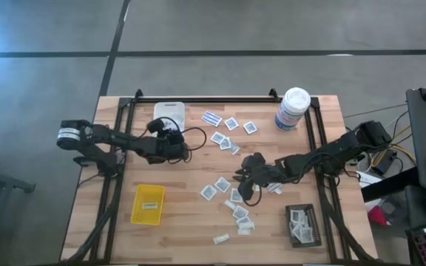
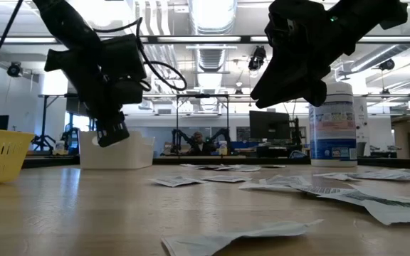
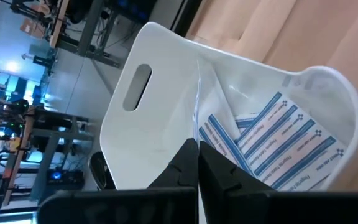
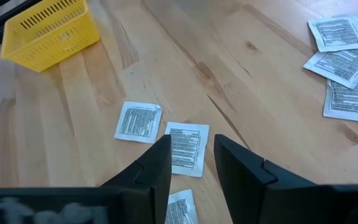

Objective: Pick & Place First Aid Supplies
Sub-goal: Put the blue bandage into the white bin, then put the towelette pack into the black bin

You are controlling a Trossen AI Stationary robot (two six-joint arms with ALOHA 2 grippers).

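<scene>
Left gripper (image 1: 174,137): fingers pressed together with a thin white packet between them, hanging over the white tray (image 1: 167,111) at the far left part of the desk (image 1: 183,222); in the left wrist view the closed tips sit above the tray's open top.
White tray contents: blue-and-white striped strips (image 3: 278,146) lie inside against one wall.
Right gripper (image 1: 244,185): fingers spread, held above the desk near the middle, not touching any packet; in the right wrist view a white square packet (image 4: 186,149) lies flat on the wood between the two tips, a second one (image 4: 138,122) just beside it.
First aid supplies (image 1: 225,140): loose packets scattered across the desk's middle, from a cluster near the far edge down to a string toward the near edge; one striped strip (image 1: 211,117) lies just beside the white tray.
Yellow tray (image 1: 148,204): near left, one pale narrow strip inside.
Black tray (image 1: 302,225): near right, several white square packets inside.
White canister (image 1: 292,109): upright at the far right, well apart from both grippers.
</scene>
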